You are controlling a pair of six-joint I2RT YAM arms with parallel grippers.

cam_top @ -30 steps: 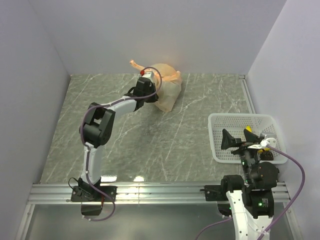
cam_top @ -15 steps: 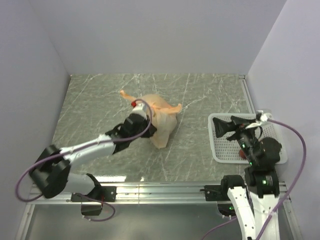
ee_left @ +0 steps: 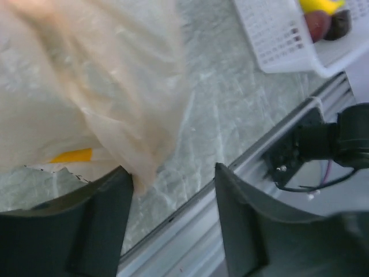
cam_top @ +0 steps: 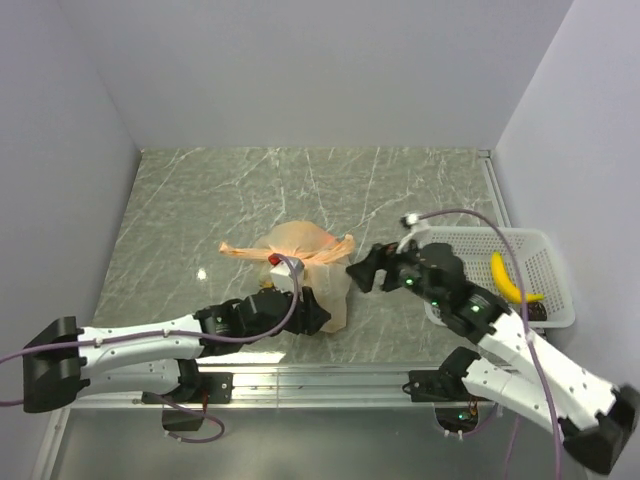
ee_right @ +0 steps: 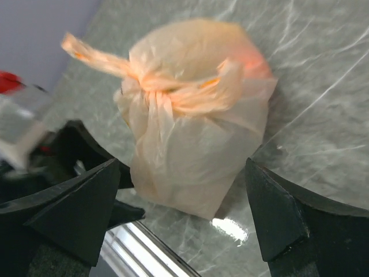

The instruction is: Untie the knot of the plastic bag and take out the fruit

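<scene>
Centre of the top view: one plastic bag (cam_top: 295, 238), its lower edge at the left gripper (cam_top: 312, 308), jaws spread. One knot (cam_top: 300, 255) sits on top, its two ends lying left to right. The right gripper (cam_top: 362, 272), jaws spread, waits just right, probably nearer. The fruit cannot be counted through the plastic. Far right: one basket (cam_top: 480, 232).

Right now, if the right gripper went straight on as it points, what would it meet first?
Most likely the plastic bag, just below the knot; the open right gripper faces it squarely.
</scene>
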